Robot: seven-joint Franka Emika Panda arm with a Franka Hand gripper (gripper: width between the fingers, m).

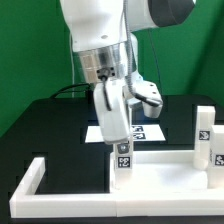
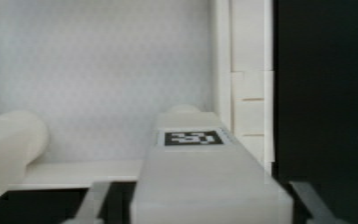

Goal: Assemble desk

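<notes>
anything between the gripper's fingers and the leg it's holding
Nothing: the wrist view shows the gripper shut directly on the tagged white leg.

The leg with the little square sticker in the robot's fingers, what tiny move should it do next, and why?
Probably a small twist about the leg's upright axis, to screw it in. The gripper holds the leg upright over the tabletop, and the wrist view shows the leg near the panel's corner rim. Whether its end already touches the panel cannot be told, but turning it gently to screw it in seems the likely next step.

A green backdrop (image 1: 25, 50) rises behind the black table (image 1: 50, 125) under even light.
</notes>
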